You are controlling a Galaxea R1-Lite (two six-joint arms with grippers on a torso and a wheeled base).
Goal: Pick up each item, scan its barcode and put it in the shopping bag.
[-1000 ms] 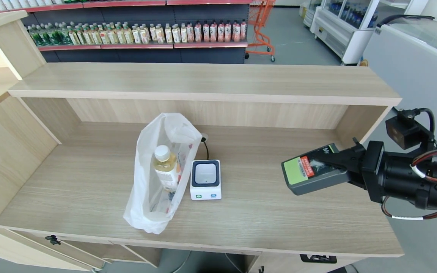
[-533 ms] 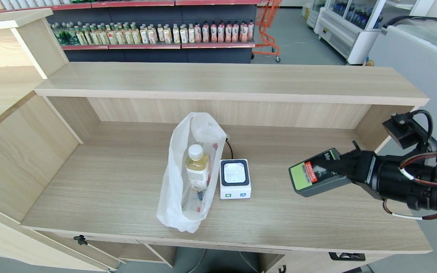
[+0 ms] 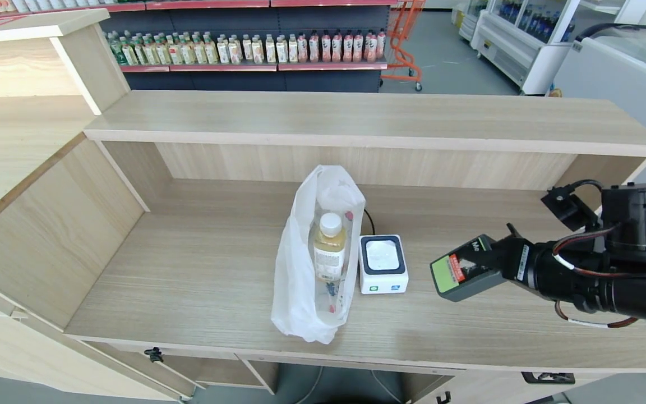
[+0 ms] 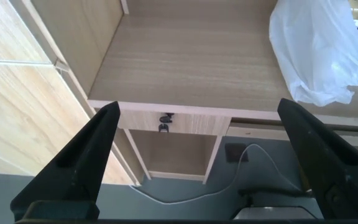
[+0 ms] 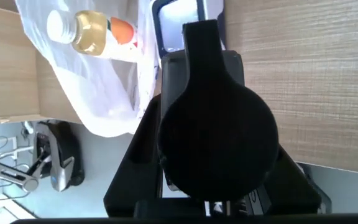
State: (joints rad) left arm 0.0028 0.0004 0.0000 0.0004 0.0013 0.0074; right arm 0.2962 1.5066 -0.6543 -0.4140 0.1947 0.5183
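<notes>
The left gripper (image 4: 197, 109) hangs off the near edge of the counter (image 3: 188, 264), jaws wide apart and empty. In the middle of the head frame stands the bag (image 3: 300, 292). It is thin white plastic, mouth open upward, limp but propped by a bottle (image 3: 329, 247) upright inside it. Whatever else lies at the bag's bottom is too unclear to name. Just right of the bag sits the scanner (image 3: 383, 264), window up. At centre right the right gripper (image 3: 483, 259) is clamped on a box (image 3: 457, 275), apparently held clear of the counter and apart from the scanner, its green-and-red labelled end turned toward the scanner. The box looks like a stiff, light carton. Its flat faces suit a pinch across the sides, though a hard squeeze could dent it. The bag's mouth is narrow and soft, so the box would likely go in best end first, beside the bottle.
</notes>
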